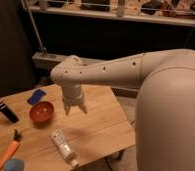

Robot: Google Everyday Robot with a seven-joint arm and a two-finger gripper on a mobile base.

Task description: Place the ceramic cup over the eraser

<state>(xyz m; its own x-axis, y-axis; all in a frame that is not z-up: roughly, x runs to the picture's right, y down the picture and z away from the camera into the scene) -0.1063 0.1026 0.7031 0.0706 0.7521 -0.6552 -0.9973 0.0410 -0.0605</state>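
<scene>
Gripper [74, 109] hangs over the worktop [103, 127], fingers spread, holding nothing. Ceramic cup [13, 165] sits well off to its left at the near edge, partly out of view. Eraser [7, 111] is left too, just past the red bowl [41, 112]. Risk imo: reaching across could clip the bowl, the white bottle [64, 146] or the carrot crowding the cup

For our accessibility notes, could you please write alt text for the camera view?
The gripper hangs open and empty above the wooden table, just right of the red-orange bowl. The eraser lies near the left edge and the ceramic cup at the front left corner, apart; a flat blue piece, an orange carrot and a white bottle lie around them.
</scene>
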